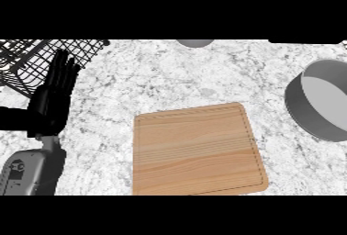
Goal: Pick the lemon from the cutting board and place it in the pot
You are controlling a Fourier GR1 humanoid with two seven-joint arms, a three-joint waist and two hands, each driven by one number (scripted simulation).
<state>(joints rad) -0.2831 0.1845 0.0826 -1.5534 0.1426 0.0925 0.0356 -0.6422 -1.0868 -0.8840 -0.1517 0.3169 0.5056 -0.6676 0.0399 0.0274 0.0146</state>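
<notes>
1 view from the robot's head, looking steeply down, close over the counter (169, 73), cutting board (196, 149) in the middle, pot (324, 101) cut at the right edge

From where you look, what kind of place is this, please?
Most likely a kitchen counter. A wooden cutting board lies on a marble-patterned top, a grey pot stands at the right edge, and a black wire rack sits at the upper left.
</notes>
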